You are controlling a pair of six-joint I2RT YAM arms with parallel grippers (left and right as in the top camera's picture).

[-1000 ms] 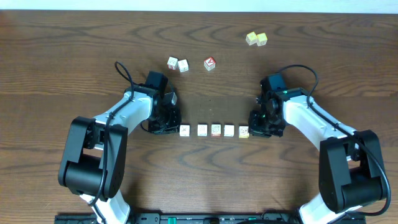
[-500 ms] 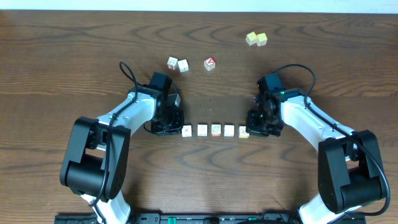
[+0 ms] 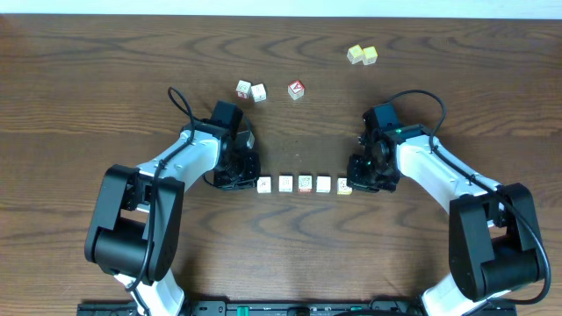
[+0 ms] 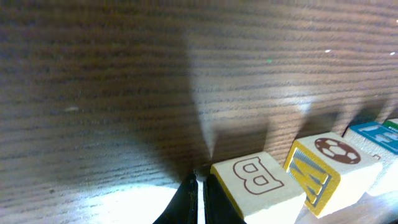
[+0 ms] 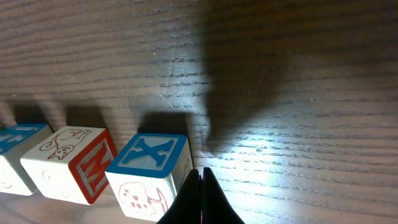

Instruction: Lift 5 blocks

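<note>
Closely beside blocks (image 3: 304,183): left tool (image 3: 251,182), right tool (image 3: 354,184)

Both jaws bar the blocks' (image 3: 304,183) row ends; long sides open.

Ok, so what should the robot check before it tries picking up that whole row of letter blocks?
1. All five blocks sit in one straight row: ok.
2. Left gripper shut, tips right beside the B block: ok.
3. Right gripper shut, tips right beside the X block: ok.
4. Blocks squeezed tight together: not ok, small gaps show from overhead.
5. Red cube and yellow cubes well away from the row: ok.
6. Squeeze firm enough to lift: cannot tell.
</note>
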